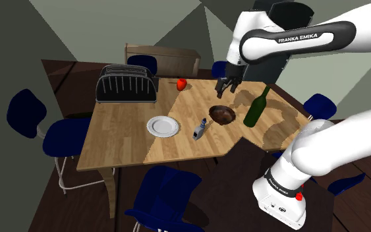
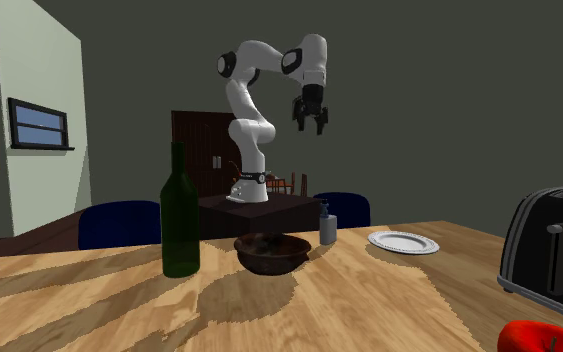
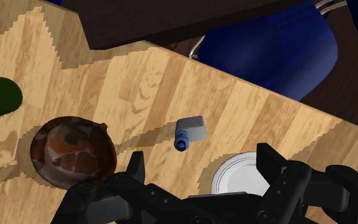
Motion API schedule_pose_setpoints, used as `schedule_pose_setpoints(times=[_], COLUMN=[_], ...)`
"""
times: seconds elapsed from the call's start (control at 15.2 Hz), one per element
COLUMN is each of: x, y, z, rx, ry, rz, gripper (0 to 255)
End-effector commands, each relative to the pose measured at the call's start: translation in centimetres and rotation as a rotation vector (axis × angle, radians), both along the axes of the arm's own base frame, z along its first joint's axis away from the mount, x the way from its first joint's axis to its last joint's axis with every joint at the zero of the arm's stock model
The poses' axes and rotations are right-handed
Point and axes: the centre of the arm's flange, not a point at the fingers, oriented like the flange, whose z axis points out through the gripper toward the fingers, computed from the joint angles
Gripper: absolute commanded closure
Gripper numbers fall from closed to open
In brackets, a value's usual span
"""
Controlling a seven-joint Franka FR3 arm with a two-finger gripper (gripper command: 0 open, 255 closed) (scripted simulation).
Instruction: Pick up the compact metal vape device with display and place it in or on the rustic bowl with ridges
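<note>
Tool (image 1: 226, 91) spread wide, fingers apart and holding nothing, hanging in the air above the counter (image 1: 124, 142), over the area near the bowl (image 1: 223, 114). In the second exterior view the tool (image 2: 309, 128) is well above everything on the counter; in the wrist view its two black fingers (image 3: 136, 167) stand far apart.

Vape (image 1: 199, 129): small boxy grey body with a blue cylindrical tip, standing on the counter between bowl and plate (image 1: 162, 126), apart from both and not touched by the tool.

Bowl: dark brown, round, with a mottled, rough interior (image 3: 72, 151). Just beside it stands an upright dark green bottle (image 1: 256, 107). The plate is white, round and flat. At the far side are a black slotted toaster (image 1: 126, 84) and a small red object (image 1: 182, 84).

Counter: light wood with pronounced grain. Blue chairs (image 1: 26, 112) surround it on a dark floor, beside grey-green walls; a window (image 2: 39, 125) is set in a pale wall.
</note>
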Motion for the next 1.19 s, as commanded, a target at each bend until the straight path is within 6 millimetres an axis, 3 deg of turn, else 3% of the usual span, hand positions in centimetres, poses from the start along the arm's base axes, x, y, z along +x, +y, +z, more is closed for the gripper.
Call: schedule_pose_setpoints(times=[0.0,0.99,1.12], x=[1.1,9.1,9.6], y=[-0.5,-3.6,-3.9], z=[-2.7,-20.7,-22.3], rx=[-0.001,-0.012,-0.012], ry=[0.001,0.028,0.03], rz=[-0.005,-0.049,-0.051], gripper=[0,0,0])
